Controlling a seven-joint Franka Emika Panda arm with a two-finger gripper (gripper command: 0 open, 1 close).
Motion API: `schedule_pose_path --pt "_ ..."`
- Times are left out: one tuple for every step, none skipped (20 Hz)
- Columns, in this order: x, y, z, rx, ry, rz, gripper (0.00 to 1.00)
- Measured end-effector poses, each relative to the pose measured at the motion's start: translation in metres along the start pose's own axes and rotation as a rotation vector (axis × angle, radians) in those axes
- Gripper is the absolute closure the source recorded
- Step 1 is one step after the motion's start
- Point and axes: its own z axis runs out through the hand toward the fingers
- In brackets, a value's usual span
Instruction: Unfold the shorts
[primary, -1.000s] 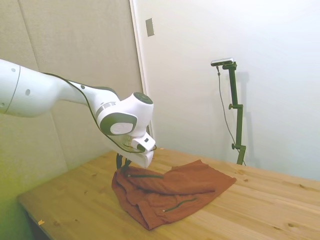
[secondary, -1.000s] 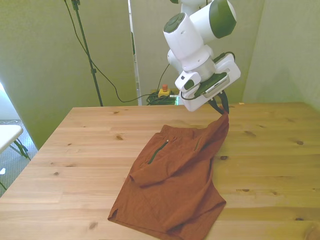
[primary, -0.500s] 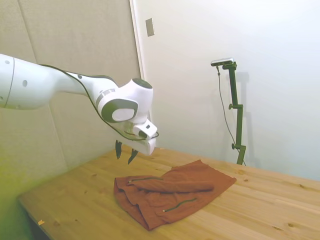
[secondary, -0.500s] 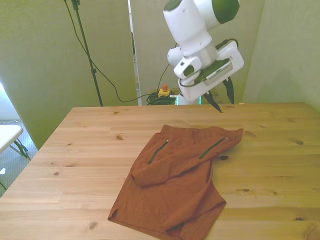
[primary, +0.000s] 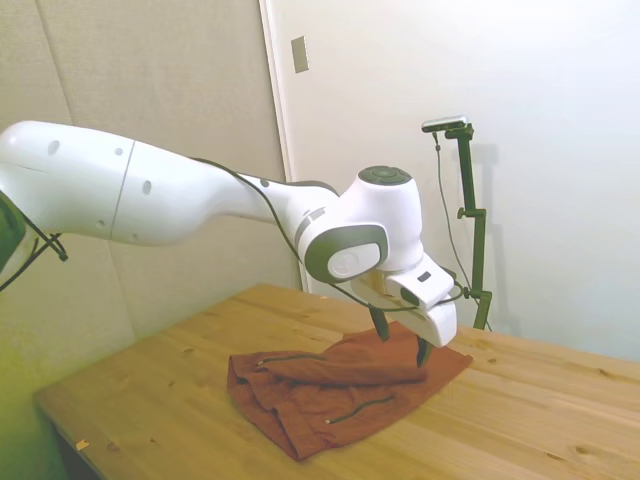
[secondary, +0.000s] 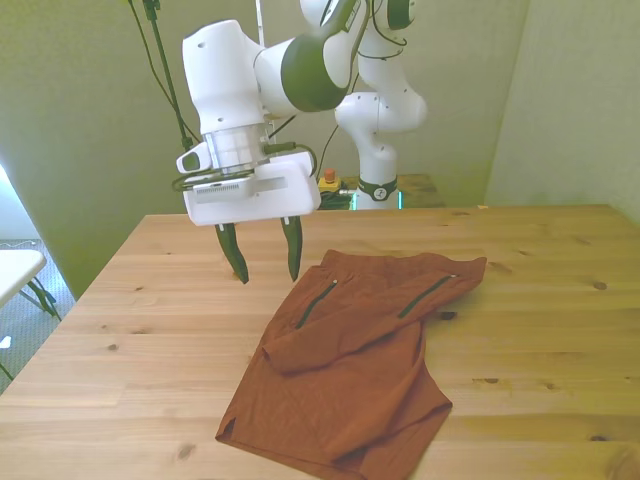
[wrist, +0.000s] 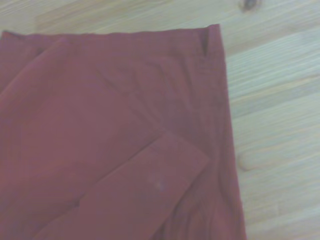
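Note:
The rust-brown shorts (secondary: 350, 375) lie on the wooden table (secondary: 140, 330), with a folded flap across the upper part carrying two dark zipper lines. In the side view the shorts (primary: 330, 390) are bunched toward the table's near-left end. My gripper (secondary: 265, 262) hangs open and empty well above the table, at the shorts' edge on the front view's left, touching no cloth. From the side, the gripper (primary: 401, 340) hovers over the far part of the cloth. The wrist view shows the shorts (wrist: 110, 135) close up, with a corner and a folded strip.
Bare wood (wrist: 275, 130) lies beside the cloth's edge in the wrist view. A small yellow and red box (secondary: 326, 181) sits beside my base behind the table. The picture's lower edge runs close to the shorts' lower hem in the front view.
The gripper let go of the raised corner, which dropped flat. It then swung across above the shorts to the front view's left at about the same height, fingers open.

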Motion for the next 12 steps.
schedule_pose_path --pt "0.0 -0.003 -0.001 -0.008 0.026 0.034 0.0" --pt "0.0 -0.005 0.0 -0.011 0.048 0.057 0.0" --pt "-0.002 -0.007 0.005 -0.012 0.049 0.076 0.0" --pt "-0.004 -0.009 0.011 -0.015 0.046 0.089 0.0" --pt "-0.005 -0.011 0.02 -0.022 0.038 0.1 0.0" --pt "-0.005 -0.012 0.029 -0.028 0.032 0.107 0.0" --pt "-0.005 -0.013 0.038 -0.032 0.027 0.114 0.0" --pt "-0.004 -0.015 0.046 -0.034 0.022 0.12 0.0" --pt "-0.003 -0.018 0.054 -0.03 0.014 0.126 0.0" --pt "-0.002 -0.021 0.06 -0.026 0.008 0.129 0.0" --pt "-0.001 -0.025 0.067 -0.021 0.001 0.134 1.0" --pt "0.0 -0.028 0.073 -0.016 -0.005 0.136 1.0"
